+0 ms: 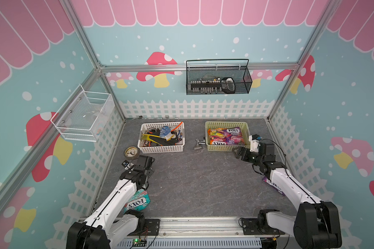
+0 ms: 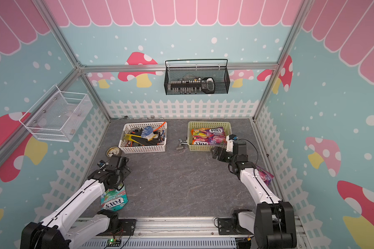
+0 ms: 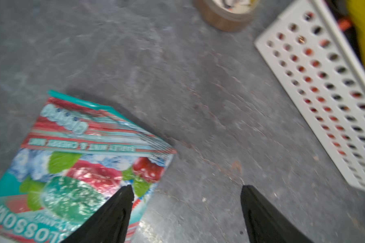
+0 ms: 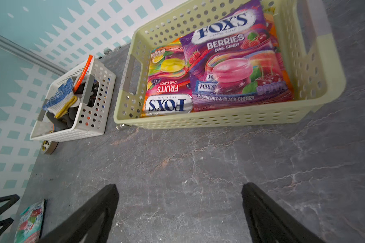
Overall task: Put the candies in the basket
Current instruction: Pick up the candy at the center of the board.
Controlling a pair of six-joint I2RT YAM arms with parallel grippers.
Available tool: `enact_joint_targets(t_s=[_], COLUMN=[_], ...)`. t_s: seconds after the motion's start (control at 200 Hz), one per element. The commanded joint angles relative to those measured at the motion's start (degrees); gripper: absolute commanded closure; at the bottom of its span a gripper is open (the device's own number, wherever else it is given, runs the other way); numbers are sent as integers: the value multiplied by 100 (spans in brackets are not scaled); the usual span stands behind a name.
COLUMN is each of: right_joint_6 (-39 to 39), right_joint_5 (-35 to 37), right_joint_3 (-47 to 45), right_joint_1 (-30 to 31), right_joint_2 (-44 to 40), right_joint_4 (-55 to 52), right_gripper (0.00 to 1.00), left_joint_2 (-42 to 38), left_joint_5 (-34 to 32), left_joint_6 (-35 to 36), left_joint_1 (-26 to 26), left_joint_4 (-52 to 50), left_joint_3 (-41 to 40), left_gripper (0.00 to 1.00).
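The grey marbled tabletop (image 1: pixel 192 183) lies bare between both pairs of jaws. The right gripper (image 4: pixel 178 186) is released, its black fingers spread wide with nothing between them, hovering over the tabletop. Just ahead of its jaws stands the pale yellow-green perforated plastic basket (image 4: pixel 219 122), its near long wall facing them. The white perforated plastic basket (image 1: pixel 160 148), filled with tools and a glove, sits further off to one side of those jaws and ahead of the left gripper (image 3: pixel 187 189). The left gripper is also released, its fingers apart over bare tabletop. Inside the yellow-green basket, the purple FOX'S berries candy bag (image 4: pixel 236 69) lies flat on top, partly overlapping the orange-pink FOX'S fruits candy bag (image 4: pixel 167 84) beside it; an orange edge of another bag shows beneath the purple one. The teal FOX'S mint candy bag (image 3: pixel 82 168) lies flat on the tabletop beside the left jaws; one finger overlaps its corner in the wrist view, but does not touch it. A second purple candy bag (image 2: pixel 266 175) lies on the tabletop well behind the right jaws, half hidden by that arm. A brown roll of tape (image 1: pixel 131 152) lies ahead of the left jaws, near the white basket's corner. A small silver metal fitting (image 1: pixel 198 144) rests between the two baskets.
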Motion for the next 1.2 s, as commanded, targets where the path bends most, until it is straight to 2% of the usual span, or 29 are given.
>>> enact_joint_targets(t_s=[0.0,0.075,0.205,0.435,0.525,0.665,0.816,0.986,1.191], right_joint_6=[43,37,120,821,953,999,1144,1417,1744], right_joint_5=[-130,-167,-64,-560,-733,-555,-570,-268,-97], right_joint_3=[-125,-129,-131,-525,-616,-705,-638,-186,748], right_joint_1=[116,226,618,1515,1766,2157,2508,3365,4472], right_joint_2=[-121,-97,-112,50,291,575,964,1448,2442], right_joint_4=[297,327,365,1196,1541,1947,2199,2205,2269], right_gripper=[2,2,1,1,1,2,3,5,9], left_joint_2=[-67,-135,-279,-216,-91,97,116,-82,-44], left_joint_5=[-132,-283,-242,471,598,855,1208,1982,2186], left_joint_6=[-586,-763,-829,-125,13,374,405,365,78], left_joint_1=[565,939,1910,2890,3018,3247,3263,3260,3253], left_joint_4=[-481,-554,-526,245,457,868,966,928,588], left_joint_3=[-125,-131,-236,-492,-569,-654,-777,-942,-983], left_gripper=[15,12,8,1,1,1,1,3,6])
